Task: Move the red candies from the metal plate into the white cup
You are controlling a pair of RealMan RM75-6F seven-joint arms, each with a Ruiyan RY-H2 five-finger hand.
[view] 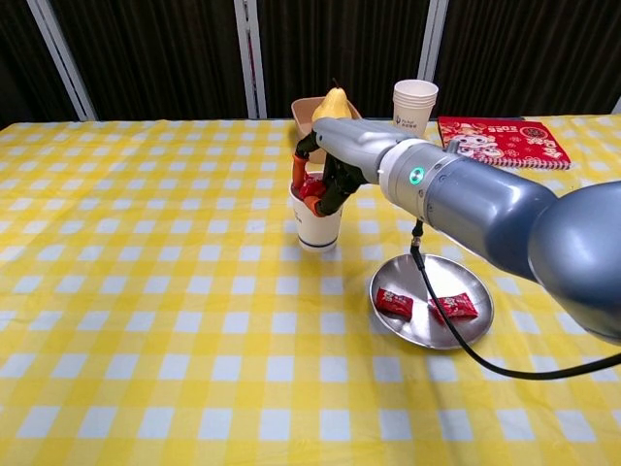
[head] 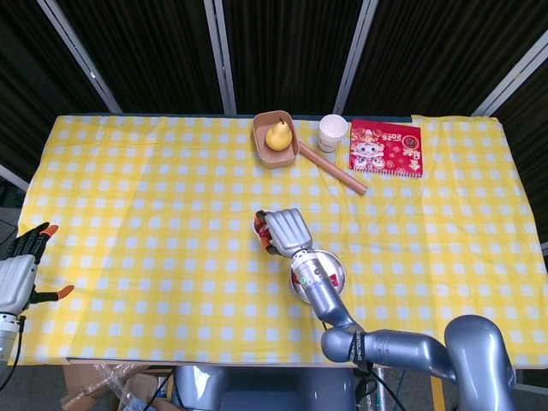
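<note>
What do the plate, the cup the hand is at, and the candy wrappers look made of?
Plate: metal, likely stainless, with a smooth grey sheen and soft reflections.
White cup: looks like paper, matte white with a small printed mark; thin plastic can't be ruled out.
Red candies: glossy wrappers, probably plastic film or foil, crinkled with highlights.
The right hand is at the cup's mouth.
</note>
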